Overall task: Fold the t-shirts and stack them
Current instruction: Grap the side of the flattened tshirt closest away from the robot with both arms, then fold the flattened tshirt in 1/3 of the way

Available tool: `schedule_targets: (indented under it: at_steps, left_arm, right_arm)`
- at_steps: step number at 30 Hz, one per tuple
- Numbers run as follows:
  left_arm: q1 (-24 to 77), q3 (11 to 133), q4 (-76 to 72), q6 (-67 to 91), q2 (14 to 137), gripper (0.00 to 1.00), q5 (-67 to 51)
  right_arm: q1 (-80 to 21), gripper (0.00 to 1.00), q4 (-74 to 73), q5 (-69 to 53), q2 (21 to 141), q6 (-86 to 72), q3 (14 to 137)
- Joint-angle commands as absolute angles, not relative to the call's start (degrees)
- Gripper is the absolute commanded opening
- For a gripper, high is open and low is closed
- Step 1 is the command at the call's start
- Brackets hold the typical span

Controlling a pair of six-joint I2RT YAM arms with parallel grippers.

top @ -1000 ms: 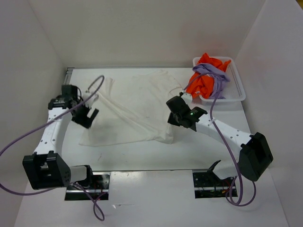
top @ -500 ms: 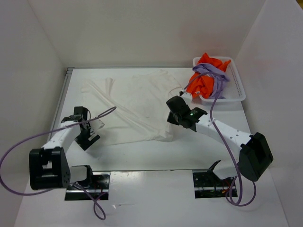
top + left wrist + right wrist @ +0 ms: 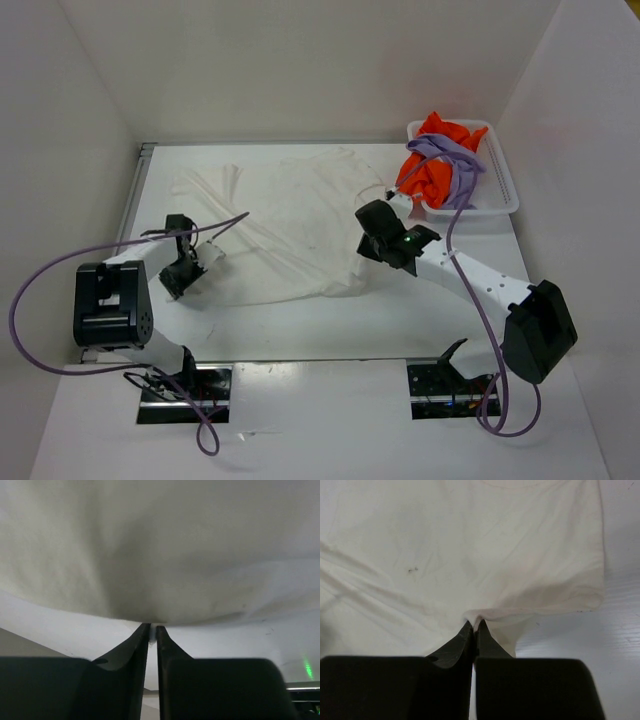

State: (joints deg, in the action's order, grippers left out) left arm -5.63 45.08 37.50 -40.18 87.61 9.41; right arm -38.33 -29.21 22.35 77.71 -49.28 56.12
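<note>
White t-shirt (image 3: 290, 225) lies flat on the tabletop (image 3: 330, 320), spread between both pincers, long axis roughly from one to the other. Left pincer (image 3: 152, 632) is clenched on its edge, and right pincer (image 3: 473, 625) is clenched on a raised pinch. Cloth is limp and creased. Orange t-shirt (image 3: 430, 180) and lavender t-shirt (image 3: 445, 150) sit bunched in the basket (image 3: 500, 190) beyond the right pincer.

white table (image 3: 300, 330), matte surface. enclosed on three sides by plain white panels: back wall (image 3: 320, 70), left wall (image 3: 50, 150), right wall (image 3: 585, 150). lighting even, diffuse; shadows soft.
</note>
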Motion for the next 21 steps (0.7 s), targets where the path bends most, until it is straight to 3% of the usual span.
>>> schedule_targets:
  at_steps: [1,2,3,9,21]
  left_arm:
    - [-5.6,46.6,32.3,-37.7,90.8,0.14,6.3]
    - [-6.3,47.6,33.6,-36.5,90.1,0.03,6.3]
    - [-6.9,47.6,34.4,-36.0,89.2,0.00,6.3]
    - [-10.9,49.1,43.9,-36.6,76.5,0.00,9.1]
    - [-10.9,51.3,51.9,-35.2,80.1,0.00,18.3]
  right_arm:
    - [-37.6,0.00,-30.1,24.7,77.0,-50.6,57.7]
    - [-37.6,0.00,-31.8,24.1,76.4,-50.1,58.4]
    - [-37.6,0.00,-32.9,24.1,76.4,-49.6,59.1]
    - [-37.6,0.00,-41.8,19.6,68.8,-49.6,58.3]
    - [-38.7,0.00,-41.9,19.9,71.5,-43.2,63.5]
